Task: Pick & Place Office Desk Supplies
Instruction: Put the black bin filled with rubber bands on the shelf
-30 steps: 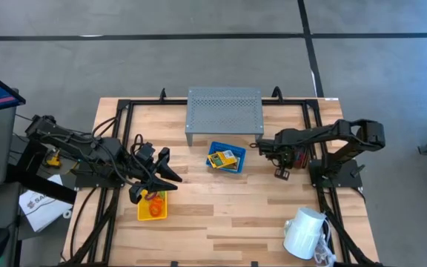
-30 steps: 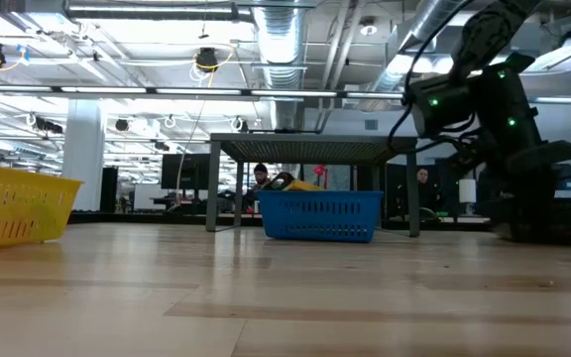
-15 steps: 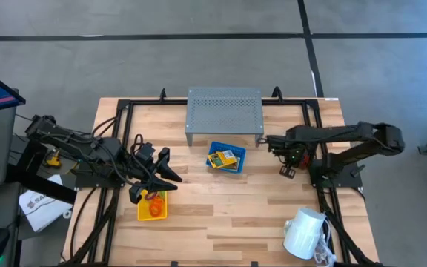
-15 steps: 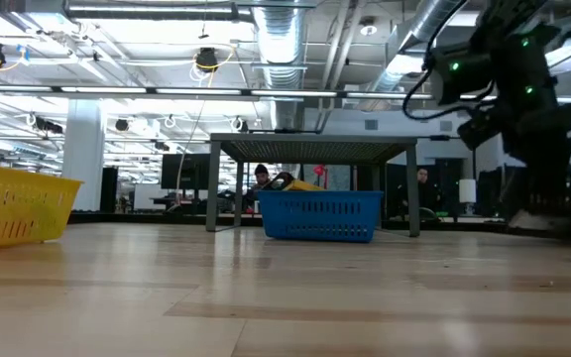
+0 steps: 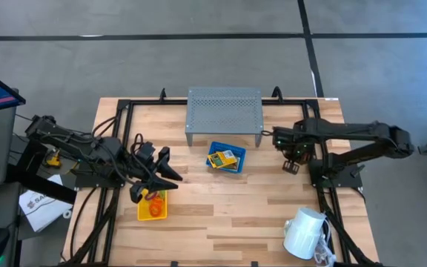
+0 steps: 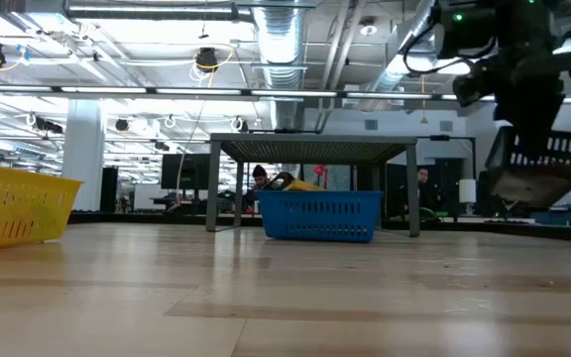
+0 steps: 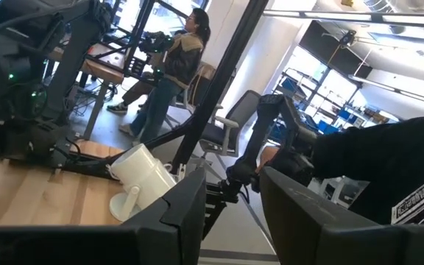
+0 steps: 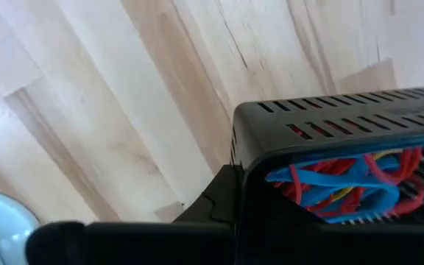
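My right gripper (image 6: 531, 111) hangs over the table's right side, shut on the black mesh bin (image 6: 545, 171), which holds blue and red loops (image 8: 348, 180). The yellow bin (image 5: 152, 206) with orange loops stands on the table at the left. My left gripper (image 5: 163, 175) is held level and open high above and beside it, with nothing between its fingers (image 7: 190, 206). The blue bin (image 5: 226, 157) with yellow packets stands on the table at the centre. My right gripper grips the black mesh bin at its upper rim (image 8: 243, 151), coming from above with the fingers pointing down. One finger (image 8: 216, 200) lies against the outside of the wall; the other is hidden by the bin. The bin hangs tilted, clear of the table.
A grey perforated riser (image 5: 224, 111) stands behind the blue bin at the far middle. A white mug (image 5: 305, 231) lies at the near right corner. Black frame rails (image 5: 313, 126) run along the table's edges. Bare wood lies between the blue bin and the near edge.
My right gripper has risen, staying shut. The black mesh bin has come up off the table with it and now hangs tilted in the air.
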